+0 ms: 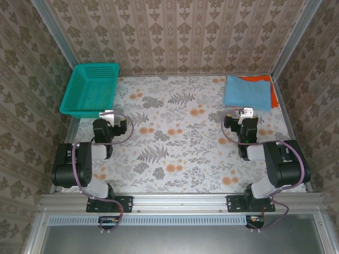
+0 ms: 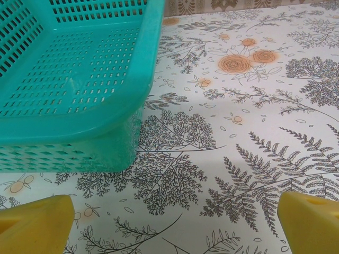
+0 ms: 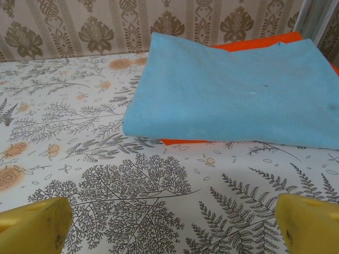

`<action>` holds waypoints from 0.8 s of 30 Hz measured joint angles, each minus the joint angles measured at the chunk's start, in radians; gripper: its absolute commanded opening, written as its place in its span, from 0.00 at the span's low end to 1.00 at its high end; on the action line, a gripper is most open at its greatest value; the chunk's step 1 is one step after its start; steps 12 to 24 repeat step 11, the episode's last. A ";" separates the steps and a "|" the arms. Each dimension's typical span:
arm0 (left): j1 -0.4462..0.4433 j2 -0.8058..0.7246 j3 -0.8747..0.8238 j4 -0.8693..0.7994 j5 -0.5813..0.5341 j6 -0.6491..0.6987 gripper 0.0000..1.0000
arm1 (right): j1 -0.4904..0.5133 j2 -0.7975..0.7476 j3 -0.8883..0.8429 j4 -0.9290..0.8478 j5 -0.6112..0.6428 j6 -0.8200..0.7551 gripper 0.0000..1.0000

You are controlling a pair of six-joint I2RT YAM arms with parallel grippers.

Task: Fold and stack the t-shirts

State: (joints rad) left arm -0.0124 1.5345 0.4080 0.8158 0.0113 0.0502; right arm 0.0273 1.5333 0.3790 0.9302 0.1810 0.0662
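Orange tee (image 3: pixel 280 39) mostly hidden under blue tee (image 3: pixel 233 95), basket (image 2: pixel 151 47) cropped

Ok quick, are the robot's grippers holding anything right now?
Left gripper: open, holding nothing.
Right gripper: open, holding nothing.

The room is bright and evenly lit, with soft light from overhead. The basket (image 2: pixel 79 79) and the t-shirts (image 3: pixel 228 90) cast only thin, faint-edged shadows on the matte table (image 1: pixel 175 153). The overhead view is slightly soft and its walls (image 1: pixel 175 32) splay outward. The wrist views are crisper.
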 measured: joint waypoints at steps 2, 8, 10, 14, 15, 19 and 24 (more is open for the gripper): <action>0.000 0.000 0.000 0.000 0.000 0.000 1.00 | 0.001 0.000 0.000 0.000 0.000 0.000 1.00; 0.000 0.000 0.000 0.000 0.000 0.000 1.00 | 0.002 0.000 0.000 -0.004 0.000 0.000 0.99; 0.000 0.000 0.000 0.000 0.000 0.000 1.00 | 0.002 0.000 0.000 -0.012 0.000 0.000 1.00; 0.000 0.000 0.000 0.000 0.000 0.000 1.00 | 0.002 0.000 0.000 -0.014 0.000 0.000 1.00; 0.000 0.000 0.000 0.000 0.000 0.000 1.00 | 0.002 0.000 0.000 -0.014 0.000 0.000 1.00; 0.000 0.000 0.000 0.000 0.000 0.000 1.00 | 0.002 0.000 0.000 -0.014 0.000 0.000 1.00; 0.000 0.000 0.000 0.000 0.000 0.000 1.00 | 0.002 0.000 0.000 -0.014 0.000 0.000 1.00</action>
